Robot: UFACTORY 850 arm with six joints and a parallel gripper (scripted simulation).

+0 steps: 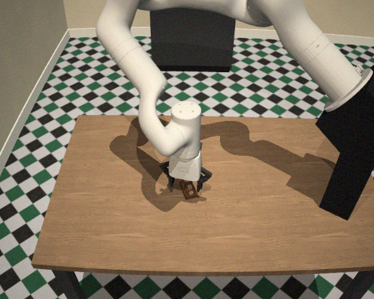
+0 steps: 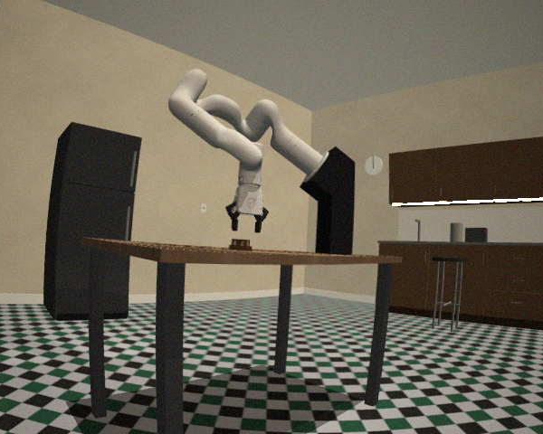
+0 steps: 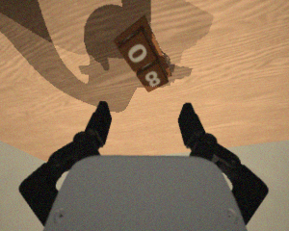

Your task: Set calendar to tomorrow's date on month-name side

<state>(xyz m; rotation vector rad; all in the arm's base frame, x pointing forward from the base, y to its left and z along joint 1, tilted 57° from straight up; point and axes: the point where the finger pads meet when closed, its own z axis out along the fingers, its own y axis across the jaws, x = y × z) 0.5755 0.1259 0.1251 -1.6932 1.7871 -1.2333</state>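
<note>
Just 2 cubes (image 3: 144, 60) in 1 tray (image 3: 123, 38) under open jaws

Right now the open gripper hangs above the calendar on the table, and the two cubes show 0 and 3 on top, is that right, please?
Not quite. The open gripper does hang above the calendar on the table, but the wrist view shows the two cubes' top faces reading 0 and 8, not 0 and 3.
</note>
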